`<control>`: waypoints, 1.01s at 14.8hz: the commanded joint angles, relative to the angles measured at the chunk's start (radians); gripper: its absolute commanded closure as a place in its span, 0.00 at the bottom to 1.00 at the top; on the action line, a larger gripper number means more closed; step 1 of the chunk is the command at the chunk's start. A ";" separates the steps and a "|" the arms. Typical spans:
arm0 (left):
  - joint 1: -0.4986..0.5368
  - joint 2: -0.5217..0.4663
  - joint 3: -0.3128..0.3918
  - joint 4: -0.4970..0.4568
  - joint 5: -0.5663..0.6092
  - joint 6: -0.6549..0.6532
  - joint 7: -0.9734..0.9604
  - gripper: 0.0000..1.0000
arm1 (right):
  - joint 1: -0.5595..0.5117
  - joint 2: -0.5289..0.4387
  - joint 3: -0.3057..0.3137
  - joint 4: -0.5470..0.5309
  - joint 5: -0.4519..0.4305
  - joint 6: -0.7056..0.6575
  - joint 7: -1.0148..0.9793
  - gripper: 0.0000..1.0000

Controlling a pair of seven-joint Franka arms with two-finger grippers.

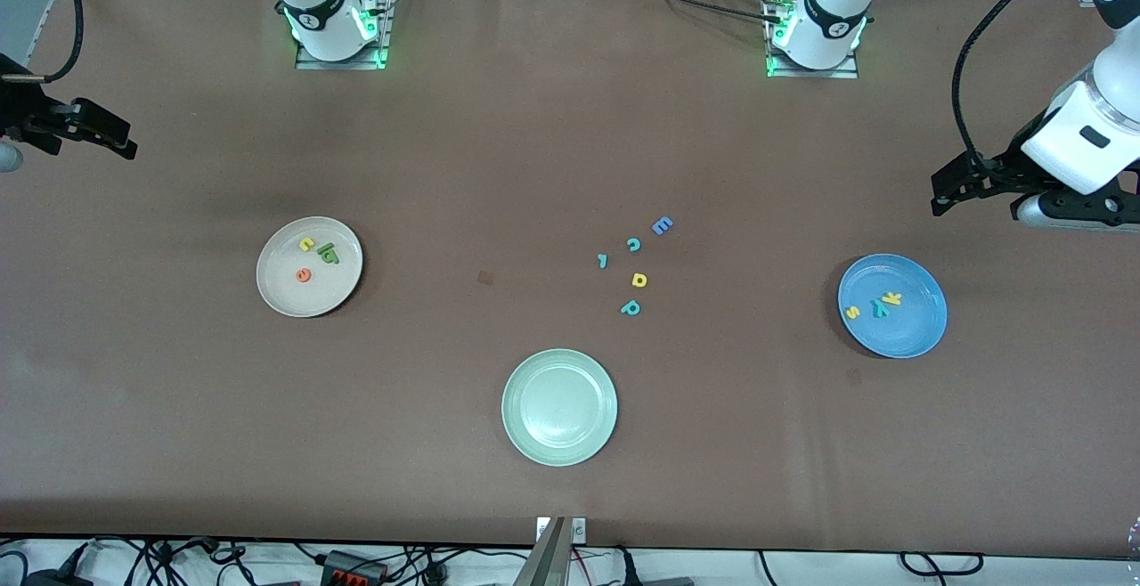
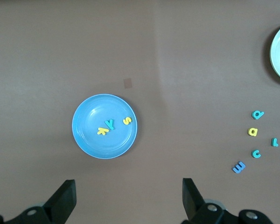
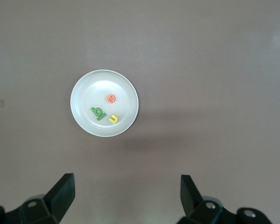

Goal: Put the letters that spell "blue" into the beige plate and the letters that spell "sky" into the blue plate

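We see the beige plate [image 1: 309,266] toward the right arm's end of the table w/ four letters in it: yellow u [image 1: 306,245], green b [image 1: 330,256] w/ the dark green l [image 1: 322,249] right against it, and orange e [image 1: 304,275] nearer the front camera than the rest. In the right wrist view the b and l look joined; we can't tell if they overlap.

The blue plate [image 1: 892,305] sits toward the left arm's end, holding yellow s [image 1: 852,312], teal y [image 1: 880,307] and yellow k [image 1: 891,298]; the y and k touch or nearly do.

Between the two plates, approx. mid-table, we count five loose letters, apart from each other: blue blocky E [image 1: 662,226] farthest from the front camera, then teal c [image 1: 633,245], a small teal hooked piece [image 1: 603,260], yellow a/d letter [image 1: 639,280], and teal p [image 1: 631,307] nearest. A pale green plate [image 1: 559,406] lies nearer the front camera than this cluster, nothing in it. A small dark mark [image 1: 484,278] shows on the brown table [image 1: 178,443].

The right gripper [image 1: 85,127] hangs over bare table at the right arm's end, fingers spread wide, holding nothing. The left gripper [image 1: 966,187] hangs over bare table at the left arm's end, near the blue plate, fingers also wide apart and empty. Nothing stands btw either gripper and its plate.
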 commanded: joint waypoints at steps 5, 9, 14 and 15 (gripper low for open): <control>0.003 0.029 -0.001 0.043 0.015 -0.020 0.005 0.00 | -0.005 -0.022 0.006 -0.026 -0.014 0.011 -0.013 0.00; 0.001 0.029 -0.001 0.043 0.015 -0.020 0.003 0.00 | -0.010 -0.025 0.003 -0.032 -0.013 0.003 -0.011 0.00; 0.000 0.029 -0.001 0.043 0.015 -0.020 0.003 0.00 | -0.010 -0.026 0.002 -0.032 -0.014 0.000 -0.013 0.00; 0.000 0.029 -0.001 0.043 0.015 -0.022 0.003 0.00 | -0.012 -0.026 0.002 -0.030 -0.014 -0.001 -0.013 0.00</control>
